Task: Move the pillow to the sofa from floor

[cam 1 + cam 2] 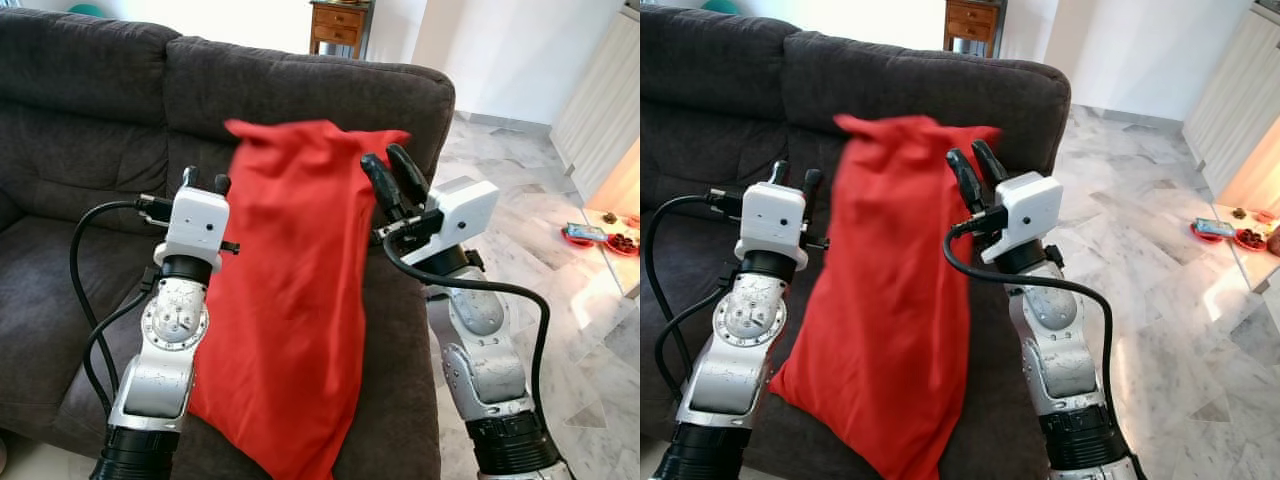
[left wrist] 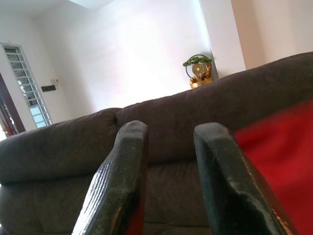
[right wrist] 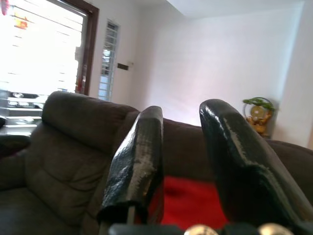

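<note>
You face a dark grey sofa (image 1: 90, 110) on a pale marble floor (image 1: 520, 190), a wooden cabinet (image 1: 338, 25) behind it. The red pillow (image 1: 290, 300) is upright in front of the backrest, moving and slightly blurred. Your left gripper (image 1: 205, 182) and right gripper (image 1: 392, 172) flank it, raised, fingers parted, gripping nothing.
</note>
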Robot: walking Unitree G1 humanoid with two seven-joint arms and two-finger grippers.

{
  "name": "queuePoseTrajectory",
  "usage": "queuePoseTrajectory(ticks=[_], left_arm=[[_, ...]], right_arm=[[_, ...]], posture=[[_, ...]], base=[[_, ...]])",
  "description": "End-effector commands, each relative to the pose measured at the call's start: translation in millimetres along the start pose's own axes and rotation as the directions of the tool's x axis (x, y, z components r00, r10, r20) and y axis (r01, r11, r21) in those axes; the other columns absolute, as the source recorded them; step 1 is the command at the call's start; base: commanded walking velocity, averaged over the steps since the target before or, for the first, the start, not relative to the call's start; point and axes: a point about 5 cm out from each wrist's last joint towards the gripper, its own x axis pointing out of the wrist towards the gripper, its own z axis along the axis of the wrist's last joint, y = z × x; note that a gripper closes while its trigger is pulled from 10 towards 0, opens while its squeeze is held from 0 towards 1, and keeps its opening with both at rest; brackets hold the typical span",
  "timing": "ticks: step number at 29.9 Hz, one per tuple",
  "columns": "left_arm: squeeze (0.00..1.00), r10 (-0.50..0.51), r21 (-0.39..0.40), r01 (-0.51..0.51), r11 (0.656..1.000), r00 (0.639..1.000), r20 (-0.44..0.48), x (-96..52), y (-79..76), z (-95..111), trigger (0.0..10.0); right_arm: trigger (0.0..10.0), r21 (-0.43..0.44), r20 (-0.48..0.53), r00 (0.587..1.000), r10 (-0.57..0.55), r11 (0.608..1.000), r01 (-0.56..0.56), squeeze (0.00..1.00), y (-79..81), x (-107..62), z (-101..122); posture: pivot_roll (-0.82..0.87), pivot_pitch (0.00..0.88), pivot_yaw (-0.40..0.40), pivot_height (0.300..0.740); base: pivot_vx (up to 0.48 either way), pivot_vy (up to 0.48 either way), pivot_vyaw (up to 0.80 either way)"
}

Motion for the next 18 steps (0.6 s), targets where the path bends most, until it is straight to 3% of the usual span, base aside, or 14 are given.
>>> queuePoseTrajectory(ticks=[1,6,7,8,9,12,15,16,18], left_arm=[[1.00,-0.010,0.002,0.010,1.000,1.000,0.011,-1.0,-3.2,1,10.0],[1.00,-0.025,-0.002,0.025,1.000,1.000,-0.009,-2.6,-7.7,-4,10.0],[0.00,-0.042,0.000,0.042,0.999,0.999,-0.034,-5.3,-10.4,-10,10.0],[0.00,-0.062,0.000,0.062,0.998,0.996,-0.068,-9.0,-12.6,-19,10.0],[0.00,-0.062,0.000,0.062,0.998,0.996,-0.068,-9.0,-12.6,-19,10.0],[0.00,-0.106,-0.024,0.103,0.994,0.976,-0.193,-21.7,-14.4,-49,10.0],[0.00,-0.121,-0.020,0.121,0.992,0.939,-0.322,-39.1,-12.0,-80,10.0],[0.00,-0.116,-0.002,0.124,0.992,0.920,-0.375,-49.3,-9.0,-95,10.0],[0.00,-0.115,-0.009,0.124,0.992,0.889,-0.442,-60.7,-6.3,-109,10.0]], right_arm=[[10.0,-0.050,-0.042,0.996,-0.077,0.996,0.075,0.00,-14.6,-3.7,-8],[10.0,-0.149,-0.124,0.961,-0.246,0.962,0.227,0.00,-42.3,-16.6,-26],[10.0,-0.190,-0.162,0.932,-0.325,0.937,0.293,0.00,-56.6,-26.3,-35],[10.0,-0.235,-0.197,0.902,-0.385,0.911,0.338,0.00,-68.7,-37.1,-44],[10.0,-0.235,-0.197,0.902,-0.385,0.911,0.338,0.00,-68.7,-37.1,-44],[10.0,-0.287,-0.296,0.822,-0.486,0.866,0.409,0.00,-89.8,-66.2,-68],[10.0,-0.319,-0.380,0.739,-0.557,0.828,0.460,0.00,-103.1,-95.9,-89],[10.0,-0.344,-0.432,0.688,-0.583,0.812,0.471,0.00,-108.3,-114.5,-101],[10.0,-0.381,-0.477,0.637,-0.605,0.796,0.471,0.00,-112.0,-130.1,-110]], posture=[[0.02,0.000,-0.095,0.740],[0.01,0.000,-0.094,0.740],[0.01,0.000,-0.094,0.740],[0.01,0.000,-0.095,0.740],[0.01,0.000,-0.095,0.740],[0.01,0.000,-0.092,0.740],[0.01,0.000,-0.090,0.740],[0.00,0.000,-0.087,0.740],[0.00,0.000,-0.086,0.740]], base=[[0.000,0.000,0.00],[0.000,0.000,0.00],[0.000,0.000,0.00],[0.000,0.000,0.00],[0.000,0.000,0.00],[0.000,0.000,0.00],[0.000,0.000,0.00],[0.000,0.000,0.00],[0.000,0.000,0.00]])
